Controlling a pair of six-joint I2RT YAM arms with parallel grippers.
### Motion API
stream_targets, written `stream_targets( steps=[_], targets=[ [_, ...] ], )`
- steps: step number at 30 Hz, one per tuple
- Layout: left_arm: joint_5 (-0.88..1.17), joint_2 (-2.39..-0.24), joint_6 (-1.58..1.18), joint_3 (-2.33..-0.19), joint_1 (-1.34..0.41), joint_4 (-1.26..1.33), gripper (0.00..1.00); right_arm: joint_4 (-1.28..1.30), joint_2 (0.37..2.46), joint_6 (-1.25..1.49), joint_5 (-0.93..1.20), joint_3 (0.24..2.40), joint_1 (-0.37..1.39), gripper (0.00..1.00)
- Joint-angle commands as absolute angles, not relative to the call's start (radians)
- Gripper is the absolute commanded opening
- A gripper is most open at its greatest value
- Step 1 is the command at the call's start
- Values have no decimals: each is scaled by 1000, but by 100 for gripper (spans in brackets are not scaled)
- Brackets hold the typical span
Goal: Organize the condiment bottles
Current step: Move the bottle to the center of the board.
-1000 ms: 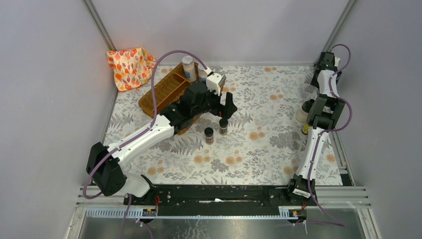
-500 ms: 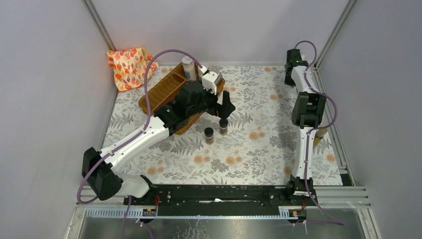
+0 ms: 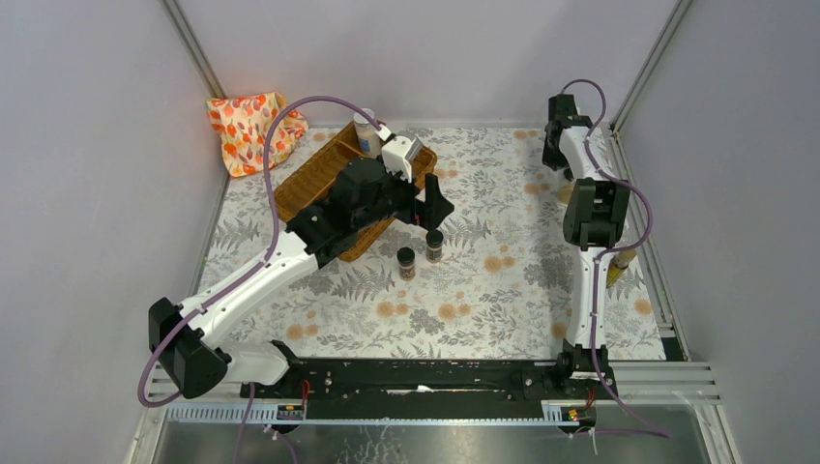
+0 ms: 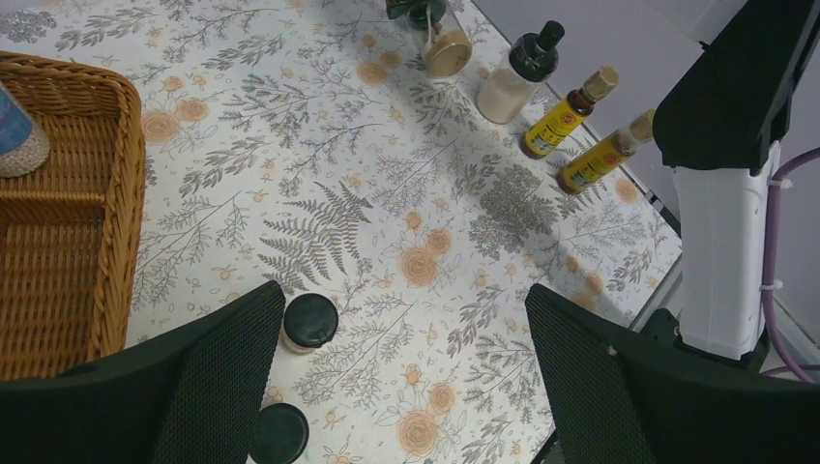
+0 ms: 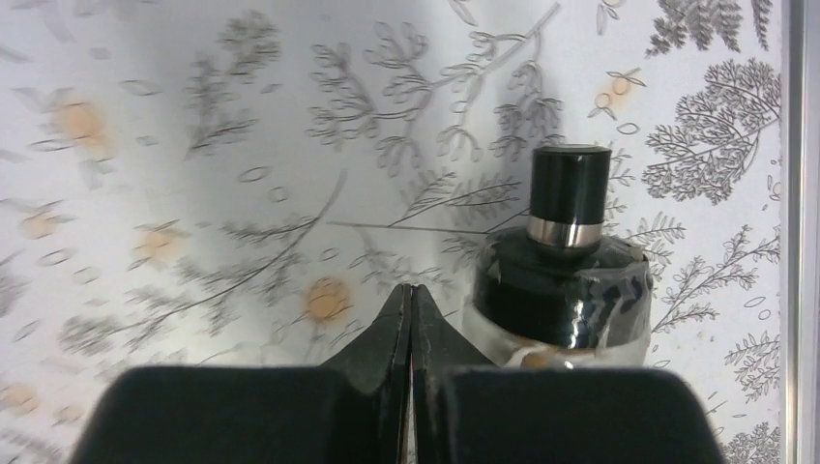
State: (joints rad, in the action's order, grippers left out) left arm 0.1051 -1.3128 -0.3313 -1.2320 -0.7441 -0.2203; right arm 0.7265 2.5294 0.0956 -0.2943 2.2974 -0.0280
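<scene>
Hanging spread wide, left fingers (image 4: 193, 387) hold nothing; right fingers (image 5: 387, 338) press together beside a black-capped bottle (image 5: 566, 280).

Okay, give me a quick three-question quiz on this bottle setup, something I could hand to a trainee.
1. True or false: the right gripper holds something.
2. The two black-capped jars under the left gripper stand: A in the tray, B on the table, C on the cloth.
3. How many yellow bottles show in the left wrist view?

Key: 1 false, it is shut on nothing; 2 B; 3 two.
</scene>
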Motion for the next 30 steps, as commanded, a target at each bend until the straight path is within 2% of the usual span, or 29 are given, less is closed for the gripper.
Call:
stream_targets(
  steps=[1, 6, 10, 11, 13, 15, 16, 18, 30],
  targets=[
    [115, -1288, -360, -1223, -735, -194, 99, 747, 2374, 74, -198, 2357, 38, 0],
    [142, -1298, -375, -1233, -737, -171, 99, 745, 2299, 60, -166, 2356, 92, 0],
    [157, -1301, -386, -1237, -739, -161, 99, 733, 2227, 74, -227, 2357, 98, 1],
    [158, -1299, -388, -1235, -738, -161, 99, 728, 2209, 76, -260, 2353, 98, 18],
    [158, -1293, -391, -1230, -741, -161, 99, 715, 2173, 96, -309, 2340, 93, 59],
    [154, -1282, -391, -1222, -742, -161, 99, 725, 2149, 136, -299, 2338, 72, 87],
    [150, -1275, -392, -1217, -742, -162, 99, 736, 2141, 156, -286, 2339, 58, 97],
    [141, -1260, -391, -1203, -741, -168, 99, 764, 2133, 197, -262, 2339, 31, 100],
    [117, -1228, -376, -1179, -742, -198, 99, 868, 2271, 289, -201, 2356, 5, 100]
  ],
)
